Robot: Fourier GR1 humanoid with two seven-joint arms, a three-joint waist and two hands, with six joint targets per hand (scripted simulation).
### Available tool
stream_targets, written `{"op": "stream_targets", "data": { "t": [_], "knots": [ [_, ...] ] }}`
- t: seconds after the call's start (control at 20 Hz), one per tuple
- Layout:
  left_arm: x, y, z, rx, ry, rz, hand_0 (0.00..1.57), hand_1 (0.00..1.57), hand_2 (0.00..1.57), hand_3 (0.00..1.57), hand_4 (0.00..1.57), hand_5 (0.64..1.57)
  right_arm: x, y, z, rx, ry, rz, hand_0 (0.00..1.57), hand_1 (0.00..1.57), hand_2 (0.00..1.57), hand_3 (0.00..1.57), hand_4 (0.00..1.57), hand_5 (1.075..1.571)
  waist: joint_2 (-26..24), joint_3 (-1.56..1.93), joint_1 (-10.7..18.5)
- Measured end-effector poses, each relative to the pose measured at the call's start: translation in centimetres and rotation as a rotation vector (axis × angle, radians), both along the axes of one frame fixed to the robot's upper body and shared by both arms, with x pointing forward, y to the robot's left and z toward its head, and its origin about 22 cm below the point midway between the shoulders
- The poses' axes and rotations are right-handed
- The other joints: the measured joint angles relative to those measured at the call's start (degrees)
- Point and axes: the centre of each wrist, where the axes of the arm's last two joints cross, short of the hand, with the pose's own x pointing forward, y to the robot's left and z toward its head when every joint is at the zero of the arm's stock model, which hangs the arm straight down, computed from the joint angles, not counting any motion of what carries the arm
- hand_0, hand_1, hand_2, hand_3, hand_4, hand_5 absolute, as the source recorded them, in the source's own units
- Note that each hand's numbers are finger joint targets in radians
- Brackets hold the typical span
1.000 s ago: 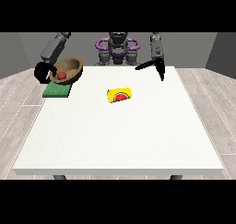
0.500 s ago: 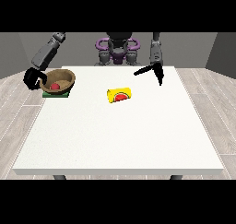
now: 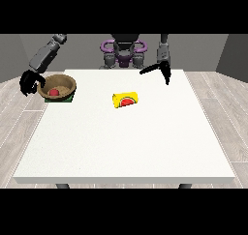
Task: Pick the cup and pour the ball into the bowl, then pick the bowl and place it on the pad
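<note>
A brown bowl (image 3: 58,85) with a red ball (image 3: 54,91) inside rests on the green pad (image 3: 69,99) at the table's left edge. The hand at the view's right (image 3: 163,69) hovers above the table's far side, open with straight fingers and holding nothing. The hand at the view's left (image 3: 29,82) is just left of the bowl's rim, its fingers loosely curved and spread, gripping nothing. A yellow cup (image 3: 126,99) with a watermelon picture lies on its side near the table's middle, away from both hands.
The white table (image 3: 126,147) stretches wide towards the camera. The robot's purple and grey torso (image 3: 124,52) stands behind the far edge.
The bowl came down from a tilted, lifted pose onto the pad. The hand at the view's left moved left and down and let go of it. The other hand stayed put.
</note>
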Motion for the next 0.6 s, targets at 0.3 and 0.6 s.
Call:
{"op": "stream_targets", "data": {
  "t": [0.3,0.6],
  "knots": [
    [-0.7,0.4,-0.4,-0.015,0.046,-0.011,0.0,0.0,0.0,0.0,0.0,1.566,-0.4,-0.8,0.6,0.046,0.048,0.003,1.57,1.57,1.57,1.08,0.74,1.57,-2.6,-0.04,-0.2],
    [-0.8,0.9,0.0,-0.02,0.053,-0.017,0.0,0.0,0.0,0.0,0.0,1.565,-0.1,0.5,-1.5,0.001,0.103,0.021,1.57,1.57,1.57,1.11,0.69,1.565,-2.7,-0.06,0.1]
  ]
}}
